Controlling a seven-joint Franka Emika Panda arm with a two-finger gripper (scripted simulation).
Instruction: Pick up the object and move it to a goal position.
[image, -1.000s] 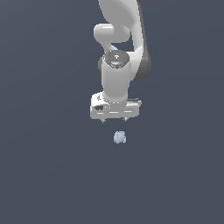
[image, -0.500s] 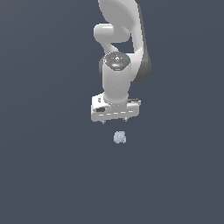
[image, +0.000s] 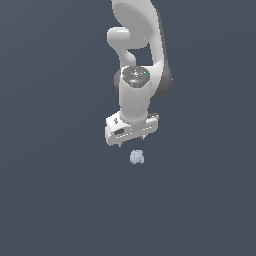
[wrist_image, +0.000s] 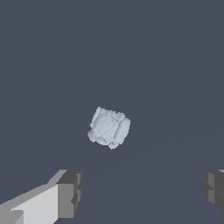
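Pale blue-grey and lumpy, the object (image: 136, 157) lies alone on the flat dark slate surface (image: 55, 190), just below the gripper (image: 131, 142) in the exterior view and apart from it. From the wrist camera the object (wrist_image: 109, 127) shows a ridged, irregular outline (its finer shape is hard to make out) and lies ahead of the two fingers, touching neither. One finger (wrist_image: 68, 193) and the other finger (wrist_image: 213, 187) stand wide apart, so the gripper is spread and grips nothing. Both fingers are cut off by the picture edge. The white arm (image: 137, 60) is cropped at the top of the exterior view. Small marks on its round joint cap (image: 136, 76) are too tiny to read.
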